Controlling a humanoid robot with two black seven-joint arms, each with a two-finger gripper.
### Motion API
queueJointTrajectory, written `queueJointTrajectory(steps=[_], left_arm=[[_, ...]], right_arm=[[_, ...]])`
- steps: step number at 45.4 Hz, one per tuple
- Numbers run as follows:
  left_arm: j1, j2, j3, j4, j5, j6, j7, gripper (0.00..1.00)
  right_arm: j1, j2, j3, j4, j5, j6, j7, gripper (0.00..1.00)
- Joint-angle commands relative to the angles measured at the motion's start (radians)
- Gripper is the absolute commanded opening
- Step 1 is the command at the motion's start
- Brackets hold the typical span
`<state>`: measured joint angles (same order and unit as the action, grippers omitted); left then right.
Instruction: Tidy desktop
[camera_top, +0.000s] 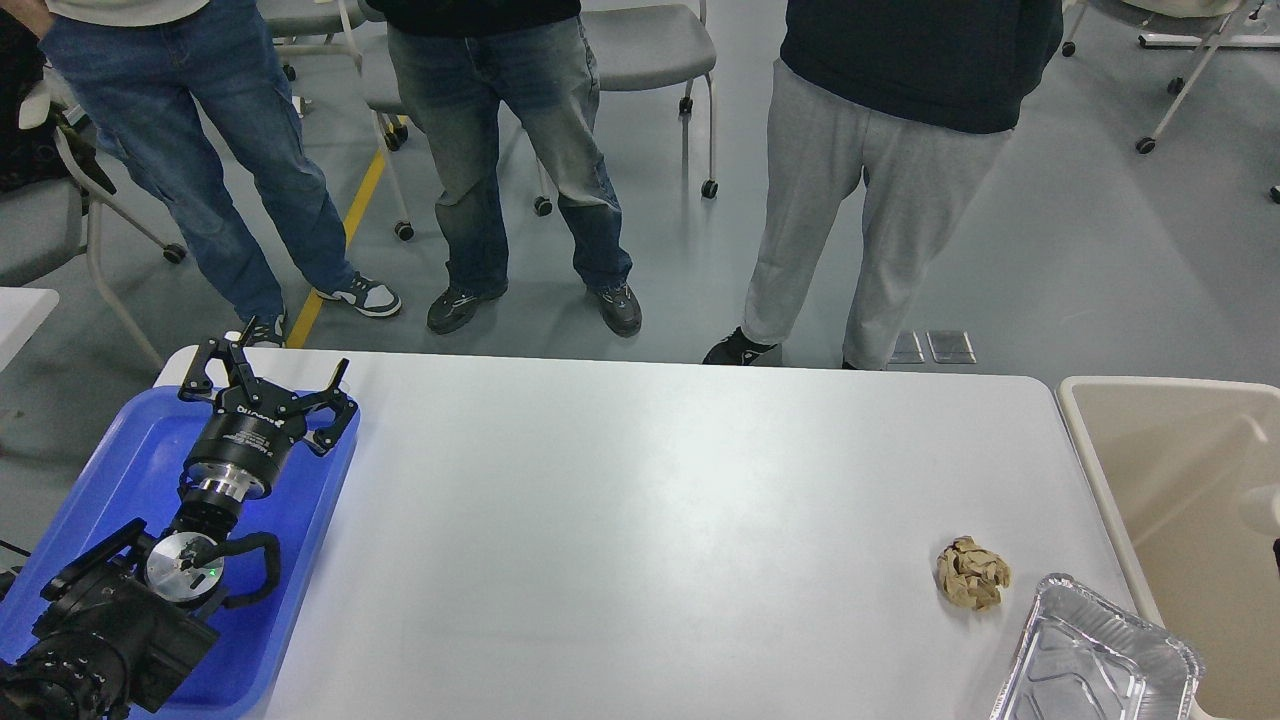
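Foil tray (1095, 660) and beige bin (1180, 480), seemingly edge-cropped.

Tray (110, 470) on surface (640, 520), far left; left tool (272, 372) above its far end. Paper wad (972, 572) near right, foil pan (1095, 655) just beside it. Bin (1180, 480) right of surface.

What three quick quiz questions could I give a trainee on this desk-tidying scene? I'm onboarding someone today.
1. True or false: the left gripper holds the paper ball.
2. Which thing lies nearest the foil tray: A) blue tray B) paper ball C) left gripper?
3. Fill in: the beige bin stands at the desktop's ____ end.

Key
1. False. The gripper is open and empty, over the blue tray's far end.
2. B. The ball lies just left of the foil tray.
3. Right.
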<state>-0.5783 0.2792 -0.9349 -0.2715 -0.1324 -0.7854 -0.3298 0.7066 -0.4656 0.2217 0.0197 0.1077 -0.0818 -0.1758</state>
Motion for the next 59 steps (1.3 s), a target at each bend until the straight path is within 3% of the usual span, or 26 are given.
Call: queueJointTrajectory(steps=[1,3,6,10,12,13,35,48,59], left_arm=[[0.0,0.0,0.001,0.0,-0.001,0.0,0.0,1.0],[0.0,0.0,0.001,0.0,0.001,0.0,0.0,1.0],[0.0,0.0,-0.001,0.0,0.001,0.0,0.0,1.0],[0.0,0.0,0.001,0.0,0.001,0.0,0.0,1.0],[0.0,0.0,0.001,0.0,0.001,0.0,0.0,1.0],[0.0,0.0,0.001,0.0,0.001,0.0,0.0,1.0],[0.0,0.0,0.001,0.0,0.001,0.0,0.0,1.0],[0.0,0.0,0.001,0.0,0.001,0.0,0.0,1.0],[0.0,0.0,0.001,0.0,0.001,0.0,0.0,1.0]], right_arm=[[-0.027,0.012,0.019,-0.001,0.007,-0.012,0.002,0.0],[-0.027,0.015,0.018,-0.001,0.007,-0.015,0.004,0.0],[-0.026,0.024,0.019,-0.001,0.007,-0.016,0.007,0.12],[-0.025,0.024,0.018,-0.001,0.007,-0.016,0.009,0.5],[-0.025,0.024,0.019,-0.001,0.007,-0.016,0.01,0.87],[-0.025,0.024,0.019,-0.001,0.007,-0.016,0.009,1.0],[0.037,0.035,0.024,0.003,0.009,-0.013,0.015,1.0],[0.111,-0.004,0.263,0.034,0.015,0.027,0.156,1.0],[0.131,-0.079,0.455,0.27,0.015,0.04,0.164,1.0]])
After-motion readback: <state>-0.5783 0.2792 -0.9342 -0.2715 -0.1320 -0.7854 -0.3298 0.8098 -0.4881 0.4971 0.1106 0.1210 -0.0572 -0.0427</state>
